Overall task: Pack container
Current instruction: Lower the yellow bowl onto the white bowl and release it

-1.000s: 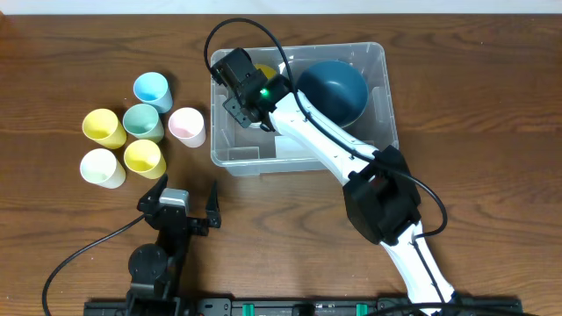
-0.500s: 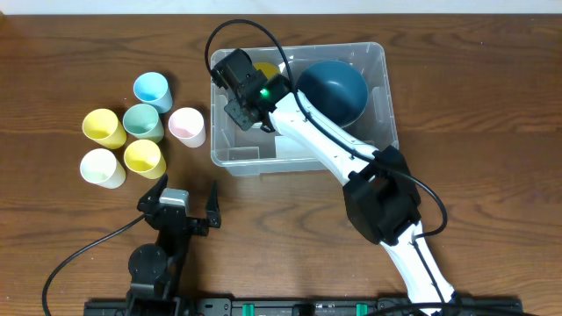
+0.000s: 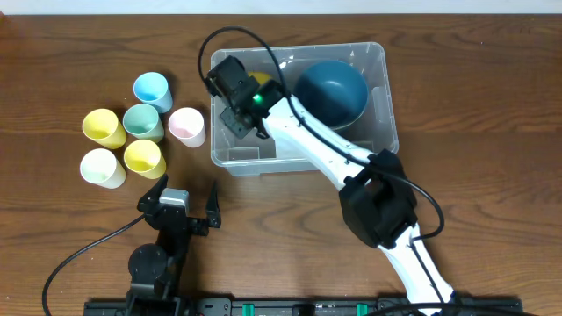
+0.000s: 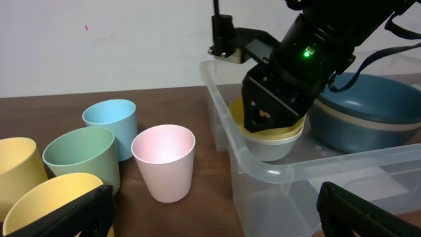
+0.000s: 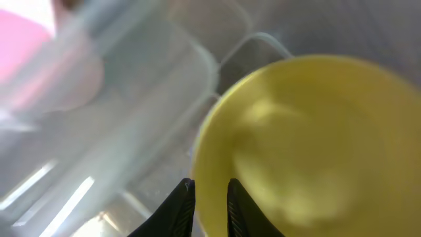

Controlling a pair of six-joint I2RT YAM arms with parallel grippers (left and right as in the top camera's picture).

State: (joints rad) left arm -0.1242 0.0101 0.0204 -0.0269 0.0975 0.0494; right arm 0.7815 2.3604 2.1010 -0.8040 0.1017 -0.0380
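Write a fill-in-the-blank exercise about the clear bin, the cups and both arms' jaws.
The dark blue round bowl lies ___ the large clear plastic rectangular container. The small plastic cup nearest the container is ___. The jaws of the right gripper pinch the ___ of the yellow round bowl. The jaws of the left gripper stand ___.
Missing words: inside, pink, rim, open.
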